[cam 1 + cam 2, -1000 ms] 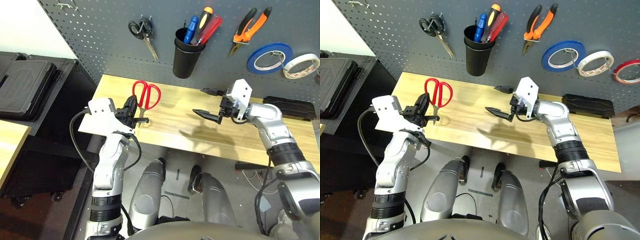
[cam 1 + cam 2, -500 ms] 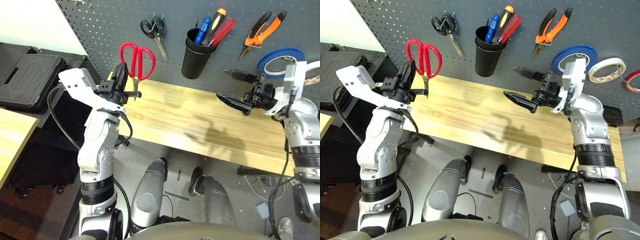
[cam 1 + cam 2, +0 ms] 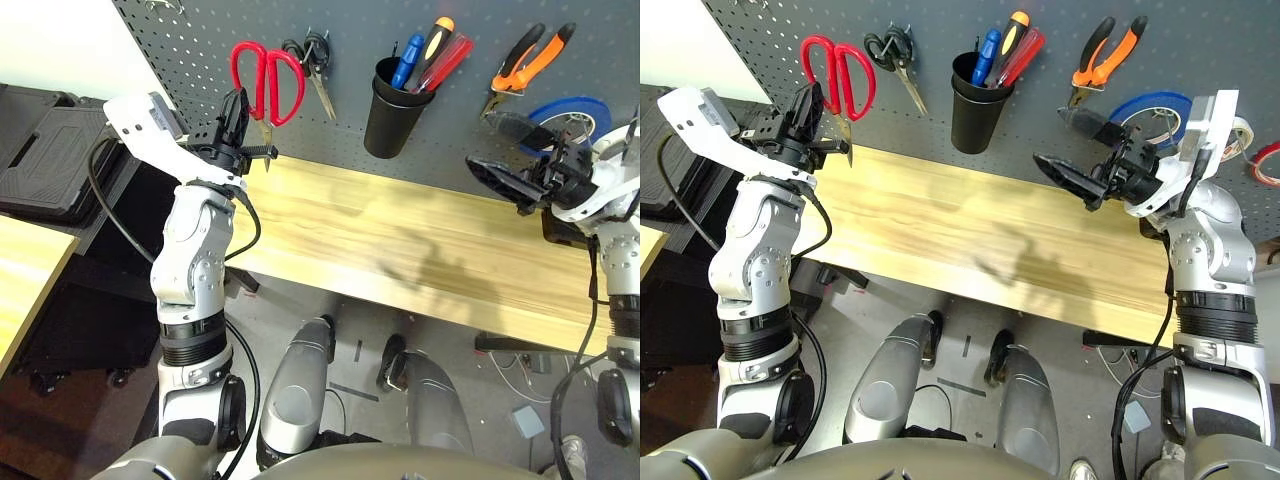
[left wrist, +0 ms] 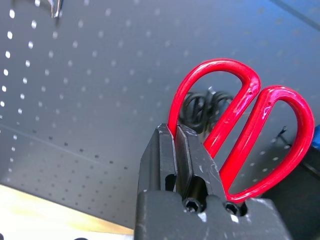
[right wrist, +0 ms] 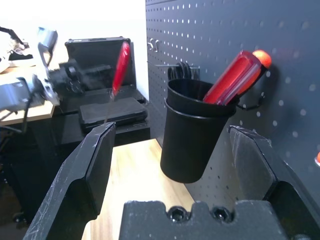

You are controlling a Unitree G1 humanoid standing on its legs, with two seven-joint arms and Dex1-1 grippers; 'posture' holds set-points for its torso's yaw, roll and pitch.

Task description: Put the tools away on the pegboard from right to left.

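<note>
And there were the red-handled scissors (image 4: 227,127), up off the table (image 3: 350,215), out to the left of the black cup (image 3: 390,125), handles high and blades down! The left gripper (image 4: 174,131) was clenched on one handle loop, a choice that left the other loop free, presumably to slip over a hook. Closer to the cup on that same side hung the black-handled scissors (image 3: 903,70), and well beyond them, farther left of the cup, a metal hook (image 4: 56,7) stood bare on the pegboard (image 3: 225,35). The red-handled screwdriver (image 3: 443,63) stood in the cup, handle up for easy grabbing; right of the cup hung the pliers (image 3: 515,72), handles up, and farther right the red tape ring (image 3: 1268,165). And the right gripper (image 3: 1052,137)? Just right of the cup, jaws spread wide, nothing between them, with no job in this hang, it seemed.
</note>
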